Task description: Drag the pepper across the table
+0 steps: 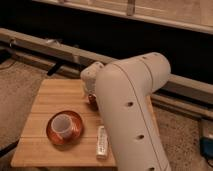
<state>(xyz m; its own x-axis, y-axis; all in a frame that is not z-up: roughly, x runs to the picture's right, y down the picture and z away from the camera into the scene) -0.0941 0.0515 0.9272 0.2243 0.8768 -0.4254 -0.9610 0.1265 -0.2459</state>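
End effector low at the tabletop's centre, pepper barely showing beside the arm.

You have the end effector [91, 90] down near the middle of the frame, just above the tabletop [47, 102], and you cannot tell whether it is released or clenched. A small dark-red sliver that is probably the pepper [92, 101] shows directly under it, mostly hidden by the arm [131, 115]. The risk: the big arm blocks your view, so a drag could slip off the pepper, or push it into the copper plate [65, 128] at lower left or the pale bar [102, 142] beside it. Count: one pepper, one plate holding one small cup [62, 125], one bar, one tabletop.
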